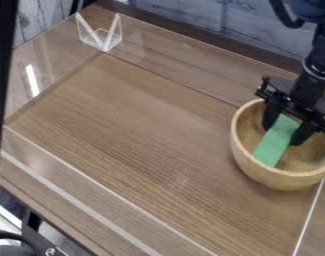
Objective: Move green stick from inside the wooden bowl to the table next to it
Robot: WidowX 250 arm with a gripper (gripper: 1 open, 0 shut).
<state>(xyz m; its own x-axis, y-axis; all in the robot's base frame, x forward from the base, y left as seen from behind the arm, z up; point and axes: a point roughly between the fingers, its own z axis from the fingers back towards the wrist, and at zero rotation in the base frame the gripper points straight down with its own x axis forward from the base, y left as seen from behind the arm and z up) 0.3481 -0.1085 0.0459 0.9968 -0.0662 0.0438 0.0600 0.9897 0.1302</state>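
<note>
Your fingers [296,117] point straight down into the wooden bowl [253,160] and straddle the upper end of the green stick [278,141], one dark prong on either side of it. They look drawn in against the stick's flanks, but the picture is too coarse to show whether they truly pinch it or merely stand close, so you cannot tell the grip for certain.

The stick leans inside the bowl, its top between your fingers and its lower end pointing toward the bowl's near wall. It is wholly within the rim and touches no part of the table [138,130].

The bowl sits at the table's right edge, close to the clear acrylic wall there, and its right side is cut off by the frame. Your arm rises out of the top right corner, so only its black lower part shows. The stick's top is partly hidden behind the prongs.

You have one stick, one bowl, and one small clear stand [99,32] at the far left corner of the table.
</note>
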